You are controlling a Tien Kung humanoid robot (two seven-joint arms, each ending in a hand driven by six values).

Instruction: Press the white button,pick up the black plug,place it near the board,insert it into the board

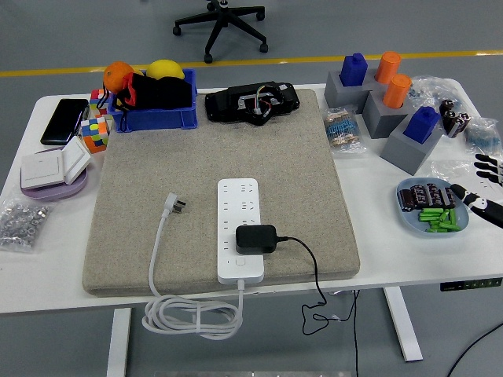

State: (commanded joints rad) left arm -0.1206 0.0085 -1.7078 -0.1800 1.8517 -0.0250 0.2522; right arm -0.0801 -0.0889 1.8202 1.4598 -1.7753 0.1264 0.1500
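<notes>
A white power strip lies lengthwise on the beige felt mat. The black plug sits on the strip's lower half, its thin black cable trailing off the table's front edge. The strip's white button is at its near end. My right hand shows at the right edge, fingers spread over the blue dish, holding nothing. The left arm is out of sight.
The strip's white cord loops over the front edge, its plug on the mat. A blue bin, cubes, a phone, a switch on a purple plate, grey blocks with pegs and a bag of nuts ring the mat.
</notes>
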